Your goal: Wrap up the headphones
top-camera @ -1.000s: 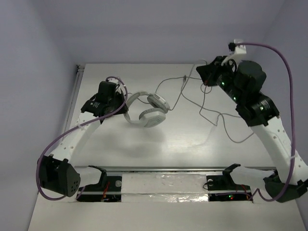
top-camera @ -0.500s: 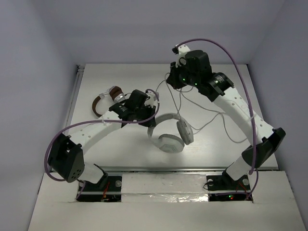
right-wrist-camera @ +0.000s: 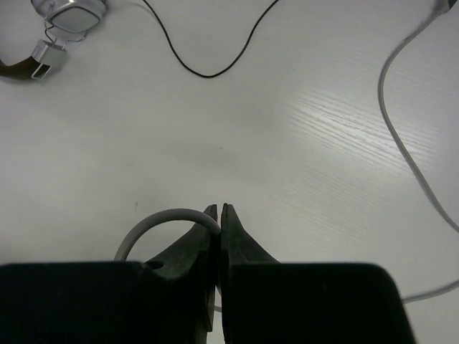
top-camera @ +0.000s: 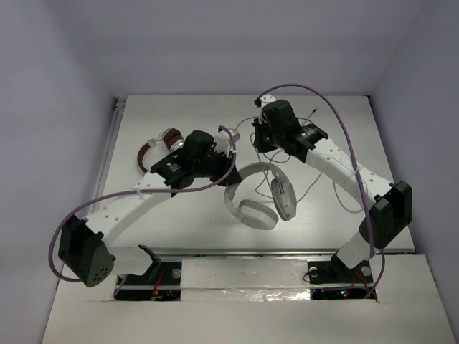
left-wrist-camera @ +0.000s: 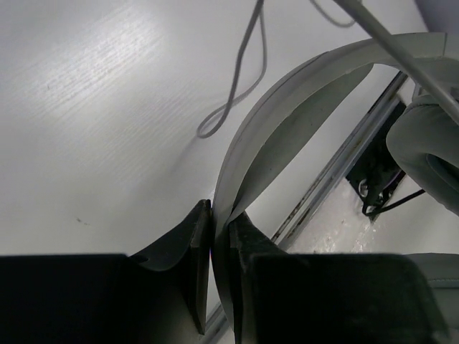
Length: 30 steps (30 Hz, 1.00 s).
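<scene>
Top view: the left pincer [top-camera: 228, 166] is clamping the band of the headphones [top-camera: 252, 212], holding them clear of the table [top-camera: 179, 222]; both cups are hanging just past its tips, toward the near edge; the right pincer [top-camera: 261, 138] is sitting closed just beyond the band on the far side, and the cable [top-camera: 319, 179] is trailing off to its right in loose loops; a brown set [top-camera: 159, 143] is lying behind the left pincer's wrist, near the left edge; bare table is lying open between the cups and the near edge, and from the right pincer back to the far wall.

Left wrist: the fingers [left-wrist-camera: 188, 251] are squeezing shut on the band, which is arching up and away from the tips; one cup [left-wrist-camera: 427, 150] is hanging to their right; the near-edge rail [left-wrist-camera: 344, 165] is running diagonally below the band; plain white table is spreading wide to the left, with a cable loop lying ahead.

Right wrist: the jaws are pressing almost together on the grey cable, which is curling out to the left of the tips; another run is sweeping down the right side; a black cord [right-wrist-camera: 208, 72] is lying ahead; the brown set is showing at the far left corner; open table is lying between.
</scene>
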Each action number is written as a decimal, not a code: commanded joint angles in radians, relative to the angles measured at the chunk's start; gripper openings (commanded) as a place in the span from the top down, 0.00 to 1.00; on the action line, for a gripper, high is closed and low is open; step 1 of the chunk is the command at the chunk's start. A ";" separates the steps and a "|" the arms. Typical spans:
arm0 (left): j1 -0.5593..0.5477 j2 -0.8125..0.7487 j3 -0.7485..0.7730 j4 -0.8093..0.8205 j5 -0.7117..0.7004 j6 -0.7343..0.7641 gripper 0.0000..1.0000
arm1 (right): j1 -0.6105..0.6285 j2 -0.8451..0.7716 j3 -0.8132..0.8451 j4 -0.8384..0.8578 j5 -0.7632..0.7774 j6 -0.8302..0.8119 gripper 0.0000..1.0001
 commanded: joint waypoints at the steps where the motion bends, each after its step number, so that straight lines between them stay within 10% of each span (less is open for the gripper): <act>1: -0.005 -0.120 0.037 0.114 0.054 -0.043 1.00 | -0.015 -0.060 -0.033 0.131 0.027 0.056 1.00; 17: -0.005 -0.259 0.009 0.217 -0.141 -0.148 1.00 | -0.104 -0.271 -0.341 0.361 -0.140 0.165 0.99; 30: -0.005 -0.270 0.037 0.349 -0.139 -0.264 1.00 | -0.104 -0.371 -0.735 1.019 -0.591 0.307 0.46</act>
